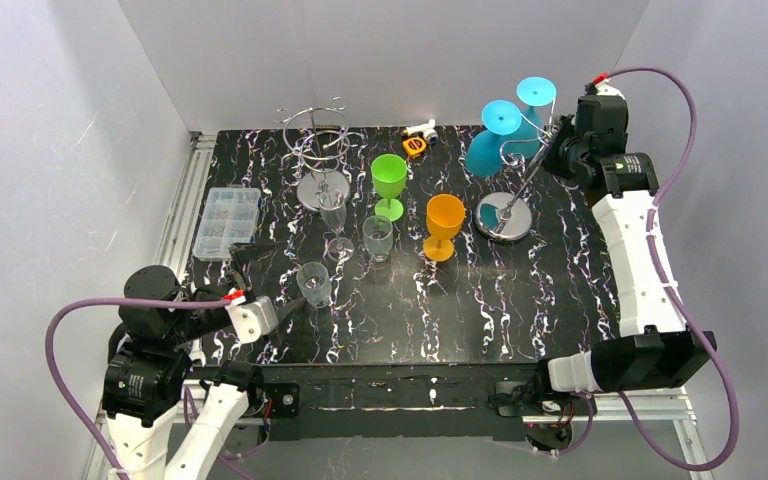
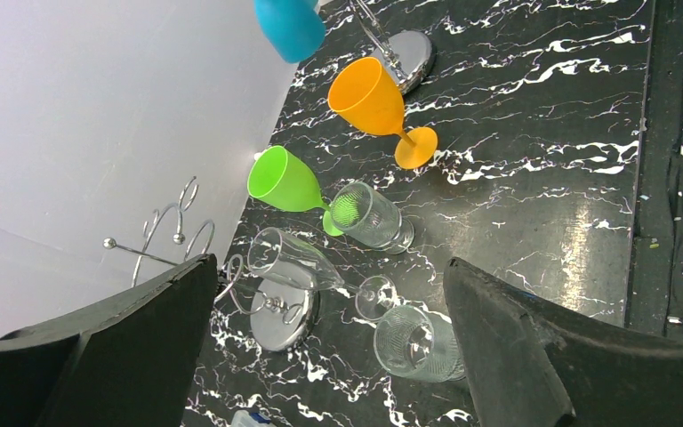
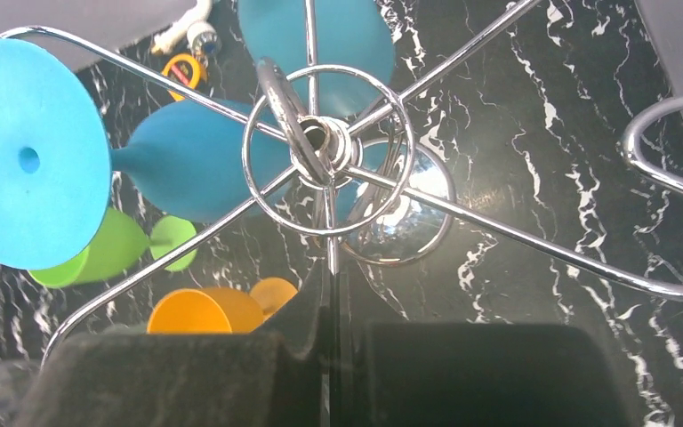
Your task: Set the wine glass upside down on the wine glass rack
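Two blue wine glasses (image 3: 196,160) hang upside down on the wine glass rack (image 3: 325,142), just past the right gripper (image 3: 331,311) and to one side of it, their round feet caught on the chrome wire arms and their bowls pointing down toward the rack's shiny base. The right gripper's fingers are pressed together, and one thin wire spoke from the rack's hub runs straight into the seam between them, so they appear clamped on that wire. Below this gripper and further off on the same side as the blue pair, a green wine glass (image 3: 111,253) and an orange wine glass (image 3: 204,311) stand upright on the black marbled table (image 1: 560,300), neither touching the rack. The left gripper (image 2: 329,267) is held high at the near corner with its fingers spread wide and nothing between them. Just ahead of it stands a ribbed clear tumbler (image 2: 413,342). A little beyond that are a clear stemmed wine glass (image 2: 298,258) and a short clear glass (image 2: 369,215), all upright. Past those, further from the left gripper, a second chrome rack (image 1: 320,150) stands bare of glasses. A clear plastic parts box (image 1: 227,222) lies off to the outer side of the left gripper.
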